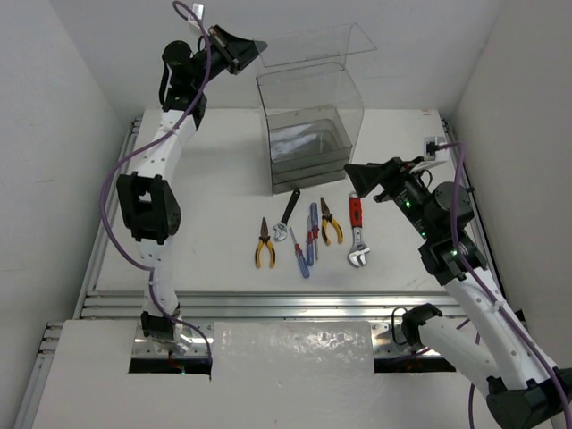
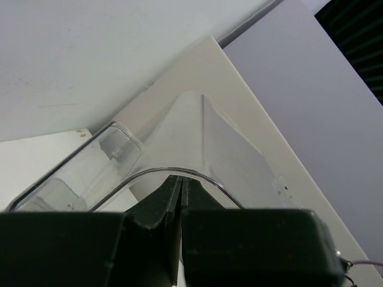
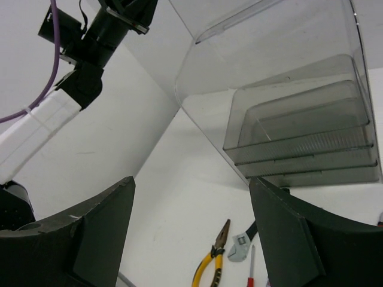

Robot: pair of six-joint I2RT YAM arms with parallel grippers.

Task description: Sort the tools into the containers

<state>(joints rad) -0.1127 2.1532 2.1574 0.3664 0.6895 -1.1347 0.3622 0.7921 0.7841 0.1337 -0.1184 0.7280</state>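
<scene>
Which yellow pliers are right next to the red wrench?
The yellow pliers on the right, lying just beside the red-handled wrench. The other yellow pliers lie at the row's left end, beyond the screwdrivers.

I could read no writing, number or brand in any view: none on the clear box (image 1: 313, 116) pinched in my left claw (image 1: 257, 46), and any marks on the tools (image 1: 313, 223) below my right claw (image 1: 353, 179) were too small to make out.

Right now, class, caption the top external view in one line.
Left end effector holds the clear top container above the stacked trays; tools lie in a row, right end effector open.
</scene>
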